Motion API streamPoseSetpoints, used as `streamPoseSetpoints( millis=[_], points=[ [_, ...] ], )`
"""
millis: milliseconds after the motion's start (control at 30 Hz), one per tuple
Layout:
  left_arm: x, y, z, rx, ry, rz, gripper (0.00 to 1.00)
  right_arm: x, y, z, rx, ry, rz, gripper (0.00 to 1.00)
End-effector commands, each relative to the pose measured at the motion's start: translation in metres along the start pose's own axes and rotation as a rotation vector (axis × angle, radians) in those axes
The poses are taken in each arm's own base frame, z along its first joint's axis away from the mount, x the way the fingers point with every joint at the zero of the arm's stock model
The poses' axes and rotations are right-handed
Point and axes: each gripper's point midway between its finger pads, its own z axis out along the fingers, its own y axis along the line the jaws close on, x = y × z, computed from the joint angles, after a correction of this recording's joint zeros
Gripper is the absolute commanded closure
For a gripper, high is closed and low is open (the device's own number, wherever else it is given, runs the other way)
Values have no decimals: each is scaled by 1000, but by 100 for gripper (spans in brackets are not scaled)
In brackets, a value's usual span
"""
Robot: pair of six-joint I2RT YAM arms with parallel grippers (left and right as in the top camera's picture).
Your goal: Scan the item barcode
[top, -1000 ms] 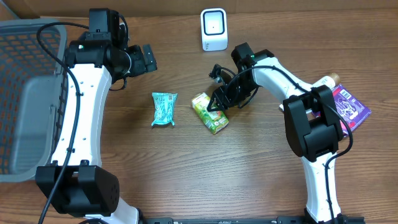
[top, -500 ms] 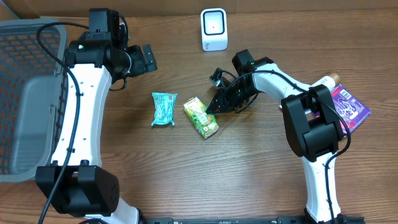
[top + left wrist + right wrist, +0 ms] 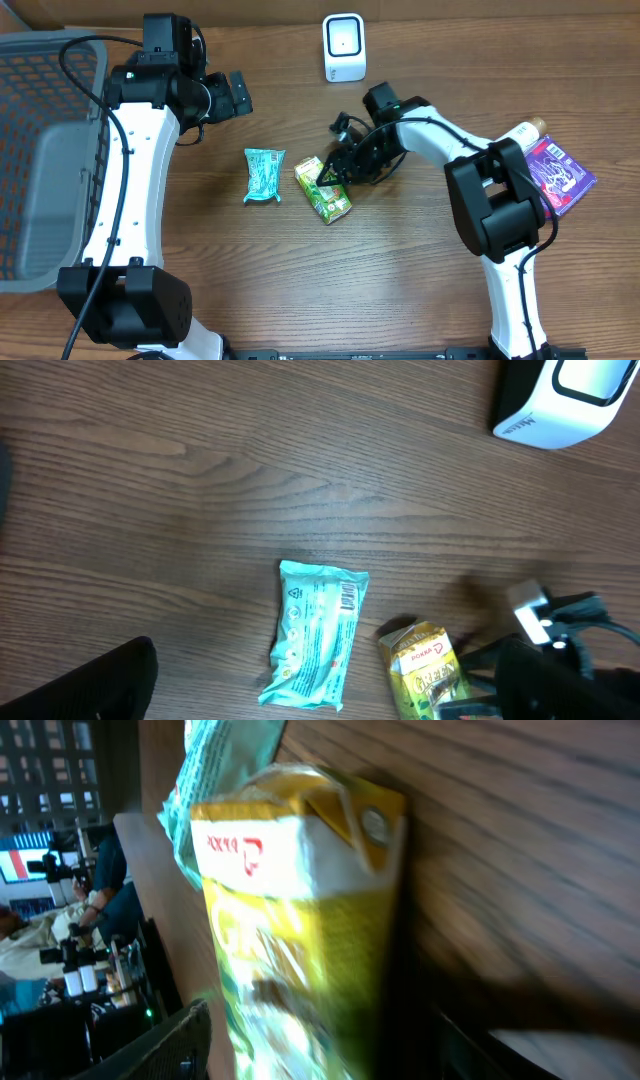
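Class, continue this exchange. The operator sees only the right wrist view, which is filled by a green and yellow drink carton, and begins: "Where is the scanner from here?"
Observer: The white upright barcode scanner stands at the far edge of the wooden table, beyond the green and yellow drink carton and apart from it.
Operator: Is any other item waiting?
Observer: A purple printed box lies at the table's right side.
Operator: And the left arm?
Observer: The left arm's fingers stand open, left of the scanner, holding nothing.
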Motion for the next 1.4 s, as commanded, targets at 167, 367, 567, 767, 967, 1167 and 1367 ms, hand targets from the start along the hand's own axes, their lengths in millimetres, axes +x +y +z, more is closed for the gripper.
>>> streamPoseSetpoints(
  millis=[167, 367, 567, 767, 967, 1167, 1367],
  points=[
    [-5, -5, -9, 17, -24, -4, 0, 20, -39, 46, 336, 52, 255, 53],
    [-5, -5, -9, 17, -24, -4, 0, 17, -40, 41, 312, 37, 290, 81],
    [-5, -5, -9, 17, -25, -4, 0, 11, -24, 34, 195, 41, 281, 96],
    [-5, -5, -9, 17, -24, -4, 0, -3, 49, 0, -193, 58, 226, 96],
    [-5, -5, -9, 17, -24, -4, 0, -23, 120, -74, -682, -9, 147, 96],
    [-5, -5, -9, 17, -24, -4, 0, -28, 127, -104, -683, -36, 201, 96],
    [-5, -5, -9, 17, -24, -4, 0, -32, 161, -151, -678, -90, 154, 96]
  ],
)
